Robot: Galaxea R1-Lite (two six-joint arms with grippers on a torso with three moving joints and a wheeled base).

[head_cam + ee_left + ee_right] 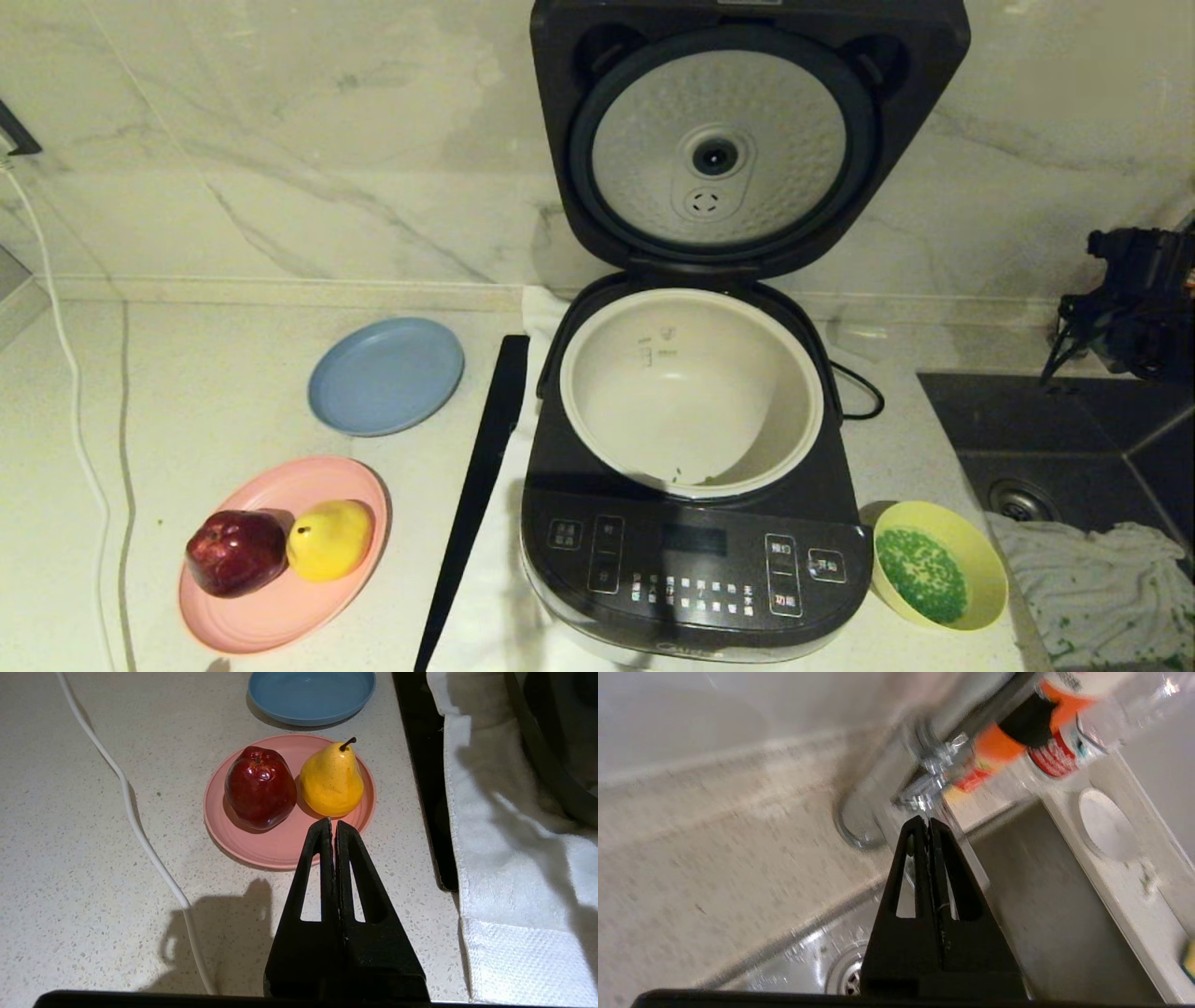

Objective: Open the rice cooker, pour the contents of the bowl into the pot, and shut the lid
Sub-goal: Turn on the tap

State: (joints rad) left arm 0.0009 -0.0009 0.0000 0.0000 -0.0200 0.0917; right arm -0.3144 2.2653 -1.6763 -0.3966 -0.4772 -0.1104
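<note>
The rice cooker (691, 560) stands at the middle of the counter with its lid (719, 149) swung upright, dimpled silver underside facing me. The cream pot (644, 401) inside holds only a few green specks at its front. The pale-yellow bowl (988, 560) sits on the counter right of the cooker, with the green bits (922, 560) in it. My right arm (1134, 299) hovers at the far right over the sink; its gripper (923, 820) is shut on nothing. My left gripper (332, 821) is shut and empty, well above the counter near the pink plate.
A blue plate (386, 375) and a pink plate (280, 625) with a red apple (235, 553) and a yellow pear (329, 539) lie left of the cooker. A black strip (476, 485), a white cable (70, 401), the sink (1074, 439) and a cloth (1102, 579) are nearby.
</note>
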